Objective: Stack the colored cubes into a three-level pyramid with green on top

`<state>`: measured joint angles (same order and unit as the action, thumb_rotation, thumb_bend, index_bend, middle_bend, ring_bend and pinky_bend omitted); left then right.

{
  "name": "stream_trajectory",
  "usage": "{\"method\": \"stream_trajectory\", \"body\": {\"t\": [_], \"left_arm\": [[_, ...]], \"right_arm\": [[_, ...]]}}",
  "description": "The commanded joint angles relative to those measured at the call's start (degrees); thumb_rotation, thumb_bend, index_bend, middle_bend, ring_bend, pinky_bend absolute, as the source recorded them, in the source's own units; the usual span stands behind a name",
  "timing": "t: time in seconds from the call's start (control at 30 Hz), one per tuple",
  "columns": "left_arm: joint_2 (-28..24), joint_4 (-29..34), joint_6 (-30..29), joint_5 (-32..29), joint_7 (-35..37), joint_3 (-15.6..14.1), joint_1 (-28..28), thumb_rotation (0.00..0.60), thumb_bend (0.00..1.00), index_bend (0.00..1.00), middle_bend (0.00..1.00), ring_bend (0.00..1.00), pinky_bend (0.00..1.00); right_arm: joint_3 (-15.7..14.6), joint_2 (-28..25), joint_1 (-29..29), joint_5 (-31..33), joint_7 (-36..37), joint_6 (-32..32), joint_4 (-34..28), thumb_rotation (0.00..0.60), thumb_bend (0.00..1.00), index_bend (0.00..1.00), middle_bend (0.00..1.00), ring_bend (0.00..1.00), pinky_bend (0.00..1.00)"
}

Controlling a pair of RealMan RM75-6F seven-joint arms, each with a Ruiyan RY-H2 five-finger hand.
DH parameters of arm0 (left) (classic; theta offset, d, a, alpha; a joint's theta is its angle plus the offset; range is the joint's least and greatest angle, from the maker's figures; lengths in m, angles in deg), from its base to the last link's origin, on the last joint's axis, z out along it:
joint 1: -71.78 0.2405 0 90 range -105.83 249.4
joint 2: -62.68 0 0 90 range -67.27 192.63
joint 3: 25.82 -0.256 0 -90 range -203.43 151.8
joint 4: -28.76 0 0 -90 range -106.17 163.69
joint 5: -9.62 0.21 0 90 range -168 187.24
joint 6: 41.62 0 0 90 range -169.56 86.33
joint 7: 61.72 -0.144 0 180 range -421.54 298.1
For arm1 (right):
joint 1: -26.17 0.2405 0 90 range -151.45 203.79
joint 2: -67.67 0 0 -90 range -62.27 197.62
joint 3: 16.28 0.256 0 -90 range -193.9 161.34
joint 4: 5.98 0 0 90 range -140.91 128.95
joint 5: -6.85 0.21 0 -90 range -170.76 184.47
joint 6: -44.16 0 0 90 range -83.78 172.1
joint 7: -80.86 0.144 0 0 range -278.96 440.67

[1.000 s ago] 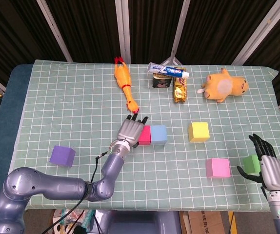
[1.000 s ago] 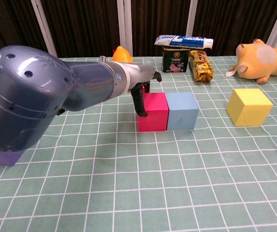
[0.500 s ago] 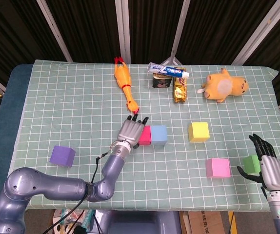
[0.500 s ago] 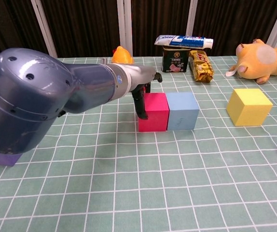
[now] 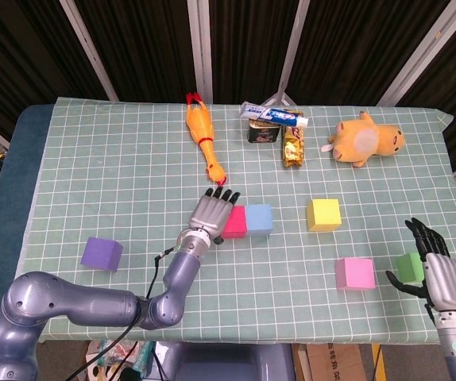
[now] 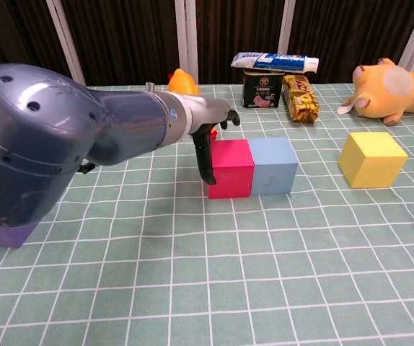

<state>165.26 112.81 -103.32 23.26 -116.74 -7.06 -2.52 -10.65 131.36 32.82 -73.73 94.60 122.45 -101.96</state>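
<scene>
A red cube [image 5: 235,221] [image 6: 230,168] and a light blue cube [image 5: 259,219] [image 6: 272,165] stand side by side, touching, mid-table. My left hand [image 5: 210,213] [image 6: 208,130] is open just left of the red cube, its fingers spread, one finger reaching down by the cube's left face. A yellow cube [image 5: 323,214] [image 6: 371,158] sits to the right. A pink cube [image 5: 354,273] lies nearer the front, and a purple cube [image 5: 102,253] at the left. My right hand [image 5: 439,275] is open at the front right edge, beside a green cube [image 5: 408,266].
Along the far side lie a rubber chicken [image 5: 202,140], a dark can [image 5: 264,129] with a toothpaste tube [image 5: 273,116] on top, a snack packet [image 5: 292,146] and an orange plush toy [image 5: 365,139]. The green checked cloth [image 5: 117,182] covers the table.
My left hand has barely moved and is still beside the red cube's left face. The cubes and the right hand have not moved.
</scene>
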Motion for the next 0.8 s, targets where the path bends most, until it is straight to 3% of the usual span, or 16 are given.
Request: {"method": "stream_trajectory", "body": {"t": [0.03, 0.63, 0.8], "left_arm": [[-0.87, 0.92, -0.4, 0.24, 0.13, -0.11, 0.43, 0.6, 0.15, 0.0, 0.06, 0.03, 0.1], [-1.57, 2.1, -0.45, 0.85, 1.25, -0.37, 1.13, 0.6, 0.15, 0.0, 0.06, 0.03, 0.1], [-0.61, 1.27, -0.34, 1.31, 1.49, -0.14, 0.63, 0.6, 0.19, 0.0, 0.06, 0.03, 0.1]], "right_arm": [[-0.02, 0.0, 0.01, 0.01, 0.01, -0.05, -0.03, 0.6, 0.26, 0.0, 0.0, 0.0, 0.0], [0.04, 0.22, 0.19, 0.1, -0.38, -0.19, -0.19, 0.6, 0.26, 0.0, 0.0, 0.0, 0.0], [0.01, 0.14, 0.19, 0.07, -0.17, -0.25, -0.21, 0.6, 0.26, 0.0, 0.0, 0.0, 0.0]]}}
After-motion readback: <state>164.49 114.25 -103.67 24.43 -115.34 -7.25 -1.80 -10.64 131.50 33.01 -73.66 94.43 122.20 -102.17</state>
